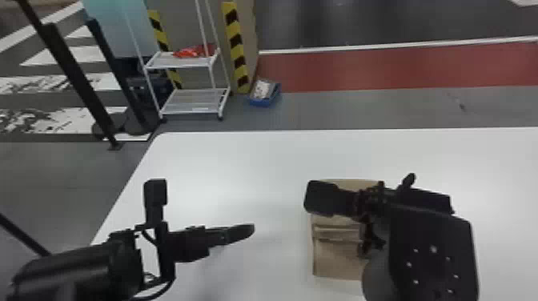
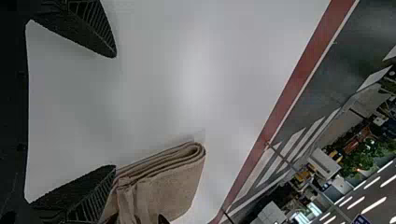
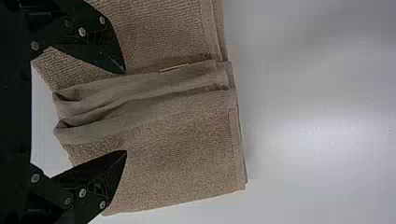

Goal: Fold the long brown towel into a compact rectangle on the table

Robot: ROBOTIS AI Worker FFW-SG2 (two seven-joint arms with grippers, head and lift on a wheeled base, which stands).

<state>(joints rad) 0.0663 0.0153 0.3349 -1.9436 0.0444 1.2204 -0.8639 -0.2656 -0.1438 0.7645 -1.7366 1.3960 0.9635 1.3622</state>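
The brown towel (image 1: 336,256) lies folded into a layered rectangle on the white table, right of centre in the head view, partly covered by my right arm. My right gripper (image 1: 370,240) is over the towel; in the right wrist view the right gripper (image 3: 125,112) stands open, its two fingers apart above the cloth, around a raised double fold across the towel's middle. My left gripper (image 1: 252,229) stays left of the towel, over bare table. In the left wrist view the left gripper (image 2: 116,111) is open with nothing between its fingers, and the towel (image 2: 173,186) shows stacked layers.
The white table (image 1: 224,160) extends around the towel, its left edge running down past my left arm. Beyond it on the floor stand a white wire cart (image 1: 192,100) and a small blue bin (image 1: 264,94).
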